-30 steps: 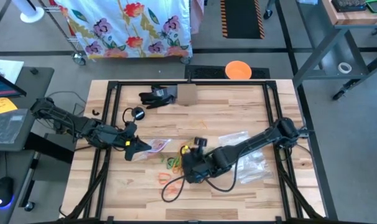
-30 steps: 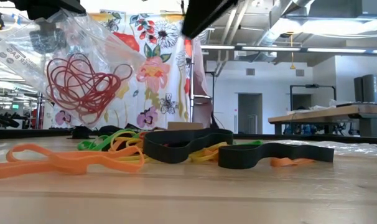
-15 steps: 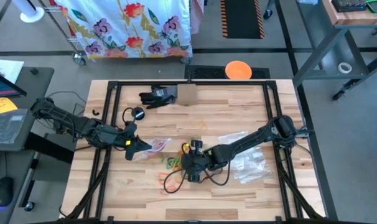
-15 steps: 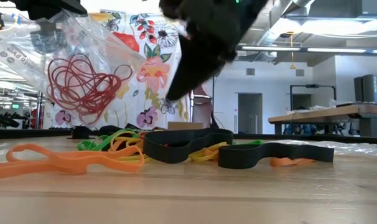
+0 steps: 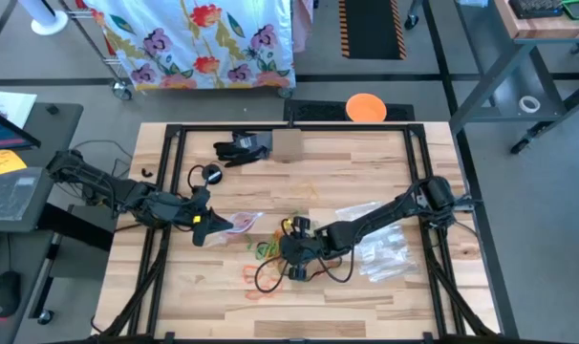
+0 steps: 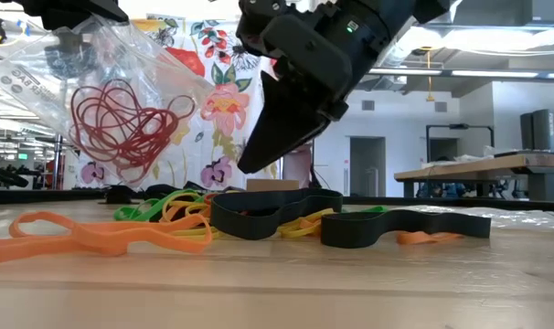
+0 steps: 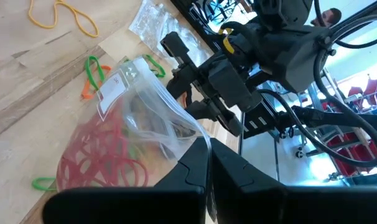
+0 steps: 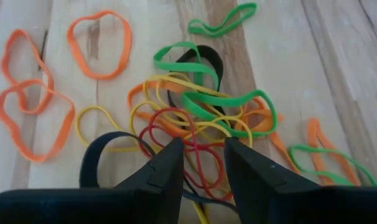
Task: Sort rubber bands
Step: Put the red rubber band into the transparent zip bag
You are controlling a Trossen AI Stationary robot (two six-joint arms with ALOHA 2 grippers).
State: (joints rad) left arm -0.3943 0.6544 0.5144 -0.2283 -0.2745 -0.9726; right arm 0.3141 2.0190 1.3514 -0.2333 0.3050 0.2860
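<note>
High view: both dark arms reach in toward the middle of the desk (image 5: 385, 158). The left gripper (image 5: 211, 225) comes in from the left edge, its jaws closed flat on the top of a clear zip bag (image 5: 240, 224). The right gripper (image 5: 296, 254) stretches in from the right edge, tipped down over the rubber bands (image 5: 264, 250) scattered toward the desk's front edge. Other clear bags (image 5: 380, 250) lie near the right edge.

Low view: the bag (image 6: 94, 91) hangs off the desk, a tangle of red bands (image 6: 117, 114) inside it. The right gripper (image 6: 259, 164) points steeply down just above the pile, where wide black loops (image 6: 277, 212) lie across green, yellow and orange ones, with a long orange band (image 6: 85, 236) stretched out beside them.

Left wrist view: the left gripper (image 7: 207, 163) has its jaws pressed together on the bag's edge (image 7: 176, 118), red bands bunched at its bottom; the right arm (image 7: 251, 62) is beyond.

Right wrist view: the right gripper (image 8: 204, 158) has its jaws partly apart and holding nothing, straddling red and yellow loops (image 8: 176, 127) in the tangle; orange loops (image 8: 33, 118) lie apart from it.
</note>
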